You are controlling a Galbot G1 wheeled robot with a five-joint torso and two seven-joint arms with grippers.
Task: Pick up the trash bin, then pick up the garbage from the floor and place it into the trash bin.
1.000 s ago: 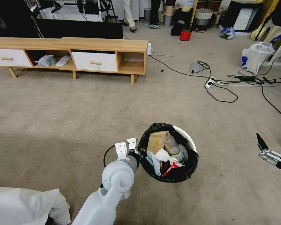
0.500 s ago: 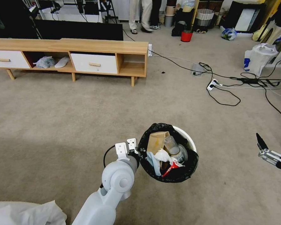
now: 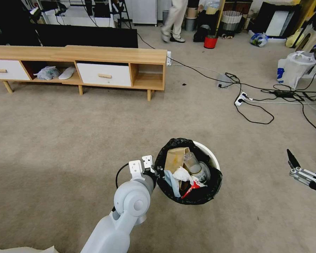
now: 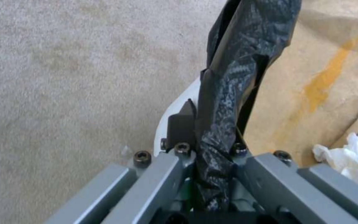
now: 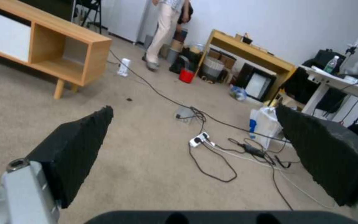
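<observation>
Left end effector (image 3: pixel 155 171) is pinched on the trash bin (image 3: pixel 214 159) rim at 9 o'clock, bag and plastic squeezed between the pads (image 4: pixel 182 124). I've got the bin carried low in front of me, approx centre. Garbage inside: brown paper bag (image 3: pixel 175 157), bottle (image 3: pixel 193 165), white tissue (image 3: pixel 182 174), some red bits.

Right end effector (image 3: pixel 292 162) hangs at 3 o'clock, spread wide, nothing in it.

Change since a sec ago: arms and bin sit the same in my view, but the whole scene has slid. TV stand (image 3: pixel 94 56) and cables (image 3: pixel 256 105) shifted, so the base is moving, not the things. Carpet floor (image 3: pixel 59 140) ahead shows a small dark scrap near the TV stand; my guess is pickup's mostly done, or I'm scanning for more.
</observation>
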